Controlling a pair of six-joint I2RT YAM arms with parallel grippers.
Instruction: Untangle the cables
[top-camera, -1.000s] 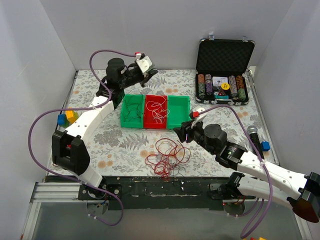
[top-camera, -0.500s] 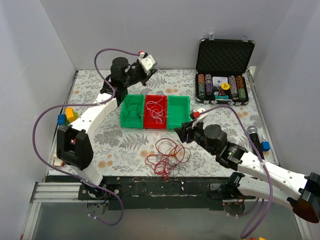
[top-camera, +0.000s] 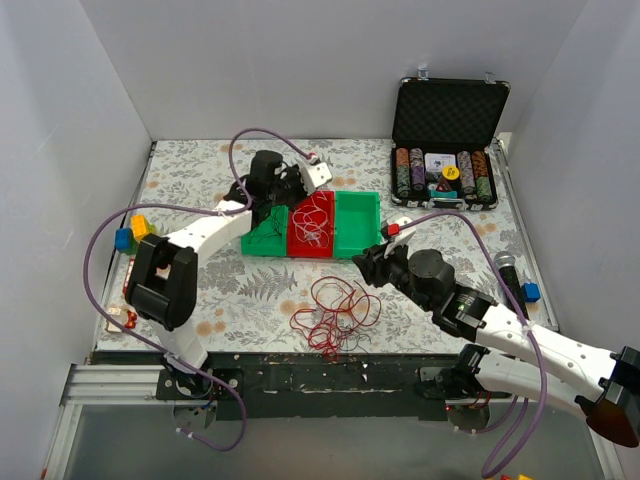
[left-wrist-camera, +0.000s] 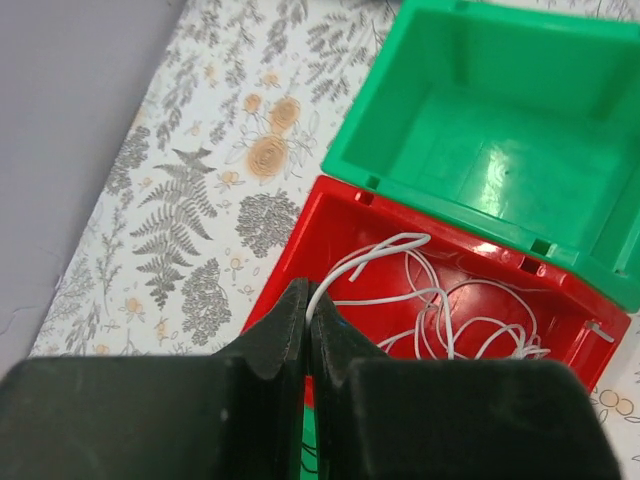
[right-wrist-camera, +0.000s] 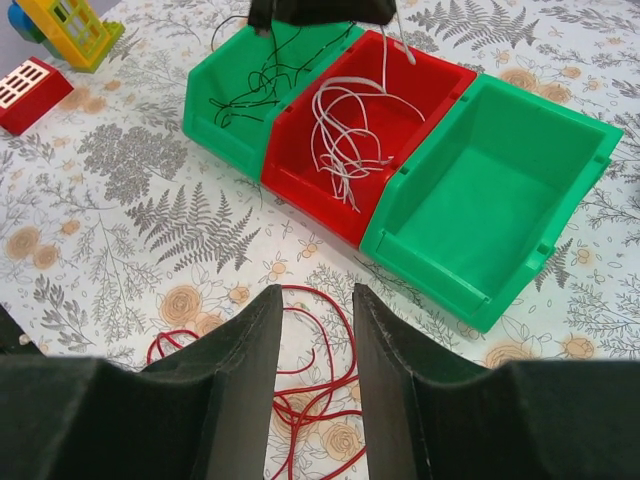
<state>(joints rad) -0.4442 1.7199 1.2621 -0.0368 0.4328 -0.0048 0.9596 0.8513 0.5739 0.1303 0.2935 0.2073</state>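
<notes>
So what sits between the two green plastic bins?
A red plastic bin of whitish cables, flanked by the dark-cable green bin and the empty green bin; right wrist view shows it.

**Glossy plastic bins, wiry cables, a matt printed tabletop**

My left fingers (left-wrist-camera: 270, 345) and right fingers (right-wrist-camera: 245, 370) are matt black plastic with a faint grain. The red bin (left-wrist-camera: 340, 235) and the green bin (left-wrist-camera: 500, 170) beside it are smooth moulded plastic, glossy enough to show pale patches of light. The other green bin (right-wrist-camera: 215, 120) has the same finish. The white cable (left-wrist-camera: 440, 310) has a smooth, slightly shiny jacket. The red cables (right-wrist-camera: 320, 385) and dark cables (right-wrist-camera: 250, 80) look thin and wiry. The tabletop (left-wrist-camera: 200, 200) wears a flat matt sheet printed with ferns and flowers; cloth or paper, I cannot tell. The case (top-camera: 450, 100) has bright metal edges and a dull black lining.
</notes>
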